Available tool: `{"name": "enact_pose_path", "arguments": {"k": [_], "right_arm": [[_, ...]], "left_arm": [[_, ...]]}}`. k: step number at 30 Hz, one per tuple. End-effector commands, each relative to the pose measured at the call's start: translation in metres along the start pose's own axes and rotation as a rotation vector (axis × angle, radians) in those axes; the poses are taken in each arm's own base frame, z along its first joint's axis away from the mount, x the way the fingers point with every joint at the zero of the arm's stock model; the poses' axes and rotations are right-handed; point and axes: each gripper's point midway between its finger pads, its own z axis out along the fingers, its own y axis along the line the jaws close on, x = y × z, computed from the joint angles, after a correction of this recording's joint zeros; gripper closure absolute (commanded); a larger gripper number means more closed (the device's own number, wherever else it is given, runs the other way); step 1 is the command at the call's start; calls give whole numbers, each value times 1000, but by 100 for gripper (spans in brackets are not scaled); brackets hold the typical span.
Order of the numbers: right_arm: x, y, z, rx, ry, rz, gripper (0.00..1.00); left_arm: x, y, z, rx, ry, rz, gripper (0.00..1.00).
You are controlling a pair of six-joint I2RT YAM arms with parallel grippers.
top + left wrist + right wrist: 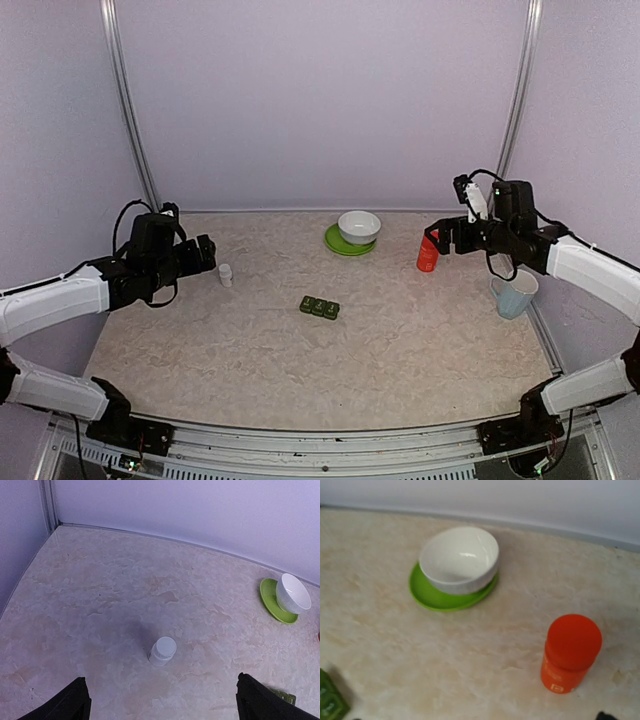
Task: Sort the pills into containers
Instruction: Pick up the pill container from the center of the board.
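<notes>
The containers (319, 307), a dark green strip of three joined lidded compartments, lie at the middle of the table. Only a corner of the containers (330, 700) shows at the right wrist view's lower left. No pills show in any view. My left gripper (207, 255) hovers at the left, open and holding nothing. A small white bottle (162, 651) stands just ahead of its spread fingers (75, 700). My right gripper (436, 238) hangs open at the right, close over a red bottle (570, 652). Only one dark fingertip (606, 715) shows in the right wrist view.
A white bowl (359, 226) sits on a green saucer (341, 244) at the back centre. A pale blue cup (513, 293) stands by the right wall under the right arm. The white bottle (226, 274) stands left of centre. Walls enclose the table on three sides.
</notes>
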Motion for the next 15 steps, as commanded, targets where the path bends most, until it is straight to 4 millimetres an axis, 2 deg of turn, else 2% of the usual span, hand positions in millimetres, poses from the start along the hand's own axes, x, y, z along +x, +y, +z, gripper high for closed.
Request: {"name": "enact_pose_path", "arguments": {"k": [1,8,15], "right_arm": [[-2,-5,7,121,37,-59,0],[6,-2,17,145,90,-71,0],[19,-5,36,195,187,-63,0]], "left_arm": [[6,-2,7,-13,-7,-10,1],[11,-5,23,-44,8,2,1],[16,-12,44,-64,34,22,1]]}}
